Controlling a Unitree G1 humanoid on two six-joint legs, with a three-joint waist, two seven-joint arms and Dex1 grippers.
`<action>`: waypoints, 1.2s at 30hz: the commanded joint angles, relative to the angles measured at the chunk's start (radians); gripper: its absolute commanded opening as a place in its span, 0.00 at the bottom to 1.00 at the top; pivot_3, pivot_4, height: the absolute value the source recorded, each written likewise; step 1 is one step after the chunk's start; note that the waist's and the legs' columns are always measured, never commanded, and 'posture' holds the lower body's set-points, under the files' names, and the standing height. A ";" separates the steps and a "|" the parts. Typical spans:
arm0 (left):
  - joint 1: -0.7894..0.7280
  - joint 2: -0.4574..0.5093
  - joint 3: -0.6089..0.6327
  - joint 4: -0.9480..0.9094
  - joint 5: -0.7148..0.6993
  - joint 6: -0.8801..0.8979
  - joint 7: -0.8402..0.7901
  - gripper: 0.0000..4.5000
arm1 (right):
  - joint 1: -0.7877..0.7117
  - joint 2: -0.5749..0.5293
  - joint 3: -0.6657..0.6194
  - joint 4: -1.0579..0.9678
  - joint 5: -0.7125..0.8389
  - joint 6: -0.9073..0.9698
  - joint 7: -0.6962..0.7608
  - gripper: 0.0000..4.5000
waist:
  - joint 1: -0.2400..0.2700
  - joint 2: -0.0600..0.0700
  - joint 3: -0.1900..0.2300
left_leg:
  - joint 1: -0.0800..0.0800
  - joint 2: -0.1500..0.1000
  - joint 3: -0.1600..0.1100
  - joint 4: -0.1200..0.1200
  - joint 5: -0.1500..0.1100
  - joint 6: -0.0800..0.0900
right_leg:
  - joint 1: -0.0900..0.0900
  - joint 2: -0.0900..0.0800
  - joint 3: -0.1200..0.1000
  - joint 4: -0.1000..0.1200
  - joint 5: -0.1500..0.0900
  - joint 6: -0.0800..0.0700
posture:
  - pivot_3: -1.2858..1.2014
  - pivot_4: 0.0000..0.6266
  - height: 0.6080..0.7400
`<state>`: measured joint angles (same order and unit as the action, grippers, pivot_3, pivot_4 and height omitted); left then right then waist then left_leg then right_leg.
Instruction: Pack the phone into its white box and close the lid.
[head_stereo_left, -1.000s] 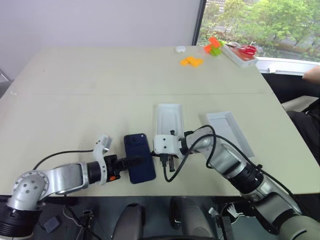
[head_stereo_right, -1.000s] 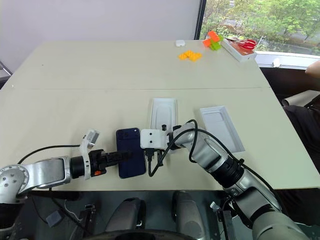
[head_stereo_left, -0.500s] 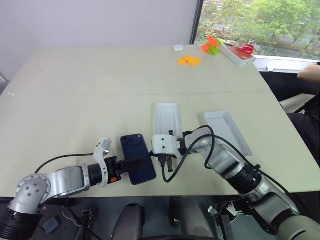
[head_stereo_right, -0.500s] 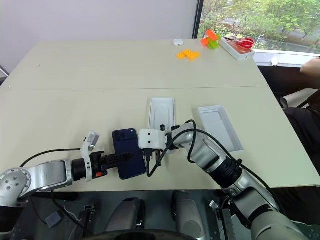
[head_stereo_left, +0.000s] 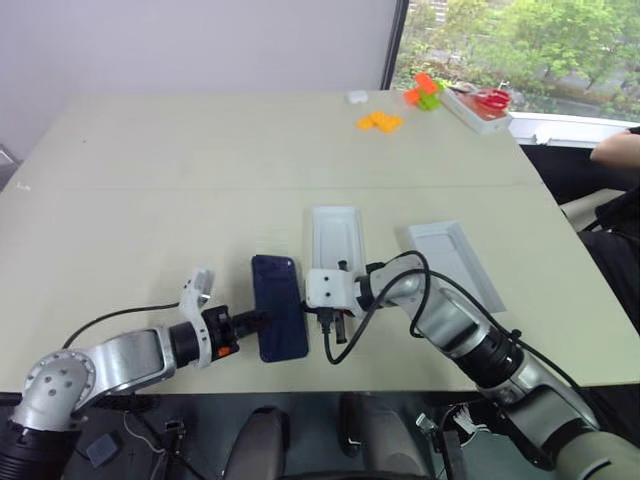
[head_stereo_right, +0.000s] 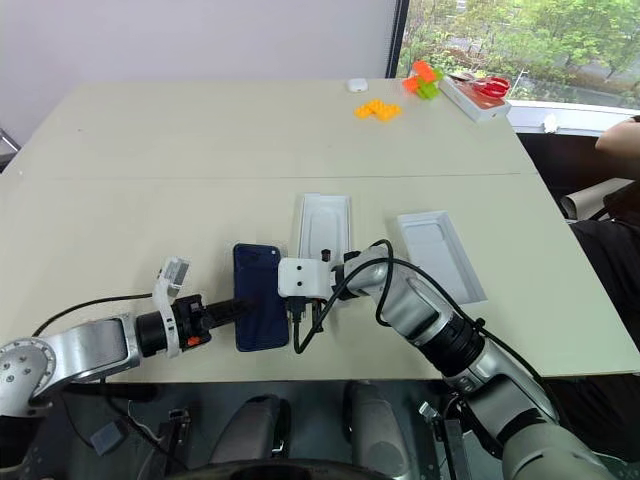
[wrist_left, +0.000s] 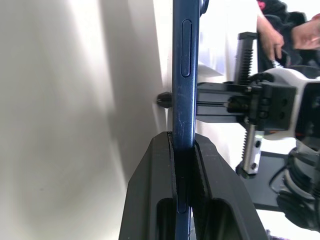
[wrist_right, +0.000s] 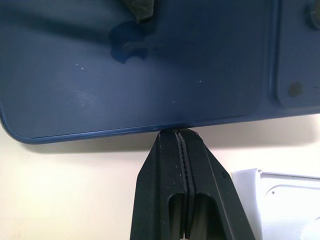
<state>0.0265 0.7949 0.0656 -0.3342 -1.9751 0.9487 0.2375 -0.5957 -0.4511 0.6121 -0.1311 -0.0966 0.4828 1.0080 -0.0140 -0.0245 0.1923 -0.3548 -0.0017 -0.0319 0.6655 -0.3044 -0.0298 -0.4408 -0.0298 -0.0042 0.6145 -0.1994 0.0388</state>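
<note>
Phone sits near the table's near edge, dark blue back up, camera bump at its far end, long sides running near to far. Left gripper is clamped on the phone's left long edge; the left wrist view shows both black fingers squeezing the slim edge between them. Right gripper is pressed fully shut, its 2 fingertips butted against the phone's right long edge, so the phone is pinned from both sides.

Just right of the phone, and a little farther back, lies a white insert with a rounded hollow, its near end under the right gripper's white body. Further right, well apart, a shallow white box part lies angled; whether it is tray or lid I cannot tell.

Table is wide open on the left and far behind the phone. Orange and green blocks and a white tray holding red scissors crowd the far right corner. A person's arm shows past the right edge.
</note>
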 joint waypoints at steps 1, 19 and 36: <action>-0.004 0.000 0.025 -0.013 0.003 -0.015 0.003 0.01 | 0.003 0.005 0.000 -0.009 -0.012 0.000 -0.002 0.00 | 0.000 0.000 0.000 | 0.000 0.000 0.000 0.000 0.000 0.000 | 0.000 0.000 0.000 0.000 0.000 0.000 | 0.52 0.24 0.90; 0.020 -0.037 0.218 -0.040 0.003 -0.014 -0.150 0.01 | 0.021 -0.116 -0.175 -0.189 0.072 0.103 0.022 0.00 | 0.002 -0.001 0.002 | -0.003 0.000 0.000 0.000 0.000 0.000 | -0.002 -0.001 0.000 -0.002 0.000 0.000 | 0.52 0.24 0.90; -0.553 -0.214 -0.038 0.402 0.003 0.119 0.086 0.01 | 0.168 -0.321 -0.424 -0.355 0.237 0.217 0.023 0.00 | 0.015 -0.004 0.004 | -0.003 -0.001 0.002 0.000 0.000 0.000 | -0.001 0.000 -0.001 -0.001 0.001 0.002 | 0.52 0.24 0.90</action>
<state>-0.4849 0.5957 0.0311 0.0182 -1.9529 1.0472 0.2936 -0.4313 -0.7594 0.2250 -0.4418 0.1248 0.6941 1.0379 0.0007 -0.0281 0.1964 -0.3584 -0.0032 -0.0300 0.6650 -0.3044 -0.0299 -0.4424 -0.0297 -0.0051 0.6130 -0.1973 0.0427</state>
